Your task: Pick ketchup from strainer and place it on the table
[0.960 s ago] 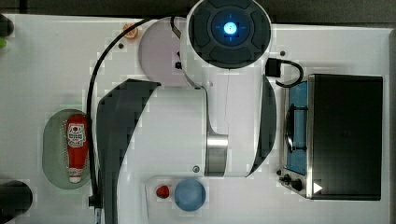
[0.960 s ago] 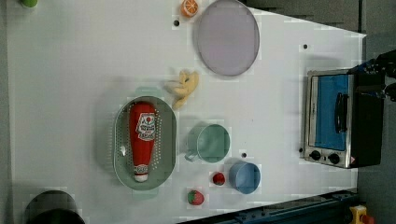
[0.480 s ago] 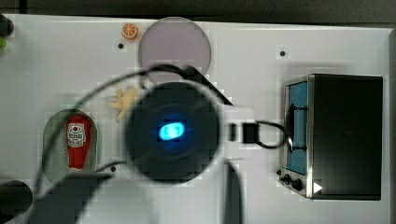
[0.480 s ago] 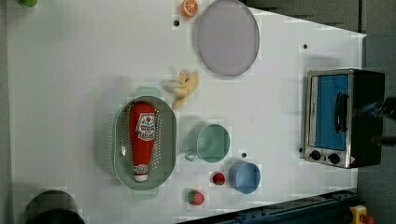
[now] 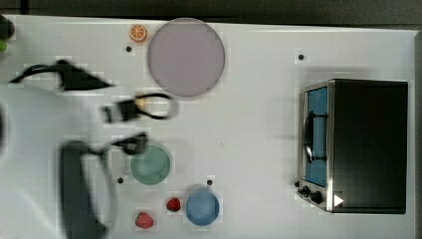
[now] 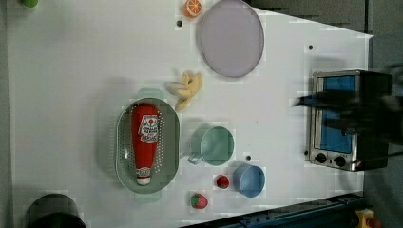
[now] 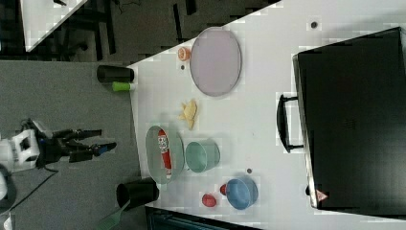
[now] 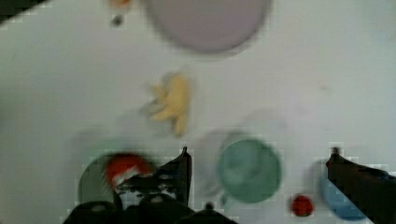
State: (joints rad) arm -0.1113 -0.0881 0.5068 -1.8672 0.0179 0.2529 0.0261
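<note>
**Inspector:** Gripper (image 8: 259, 156) — status?

**Assistant:** Spread to its widest, holding nothing and touching nothing. In the wrist view its two dark fingers (image 8: 180, 170) stand far apart above the tabletop (image 6: 71, 71), one over the strainer's end, the other by the blue bowl (image 6: 249, 180).

**Inspector:** The ketchup?

**Assistant:** The ketchup (image 6: 145, 140) lies flat inside the strainer (image 6: 124, 156), its long axis along the strainer's length. In the left view the white cap points to the bottom, the red base to the top.

**Inspector:** Surroundings?

**Assistant:** In the left view a green mug (image 6: 216, 146) sits just beside the strainer on the left view's right, a yellow toy (image 6: 187, 88) near its upper end, two strawberries (image 6: 198, 201) lower down. A wide bare stretch of tabletop lies on the left view's left — the toaster oven (image 6: 340, 118) is well apart.
</note>
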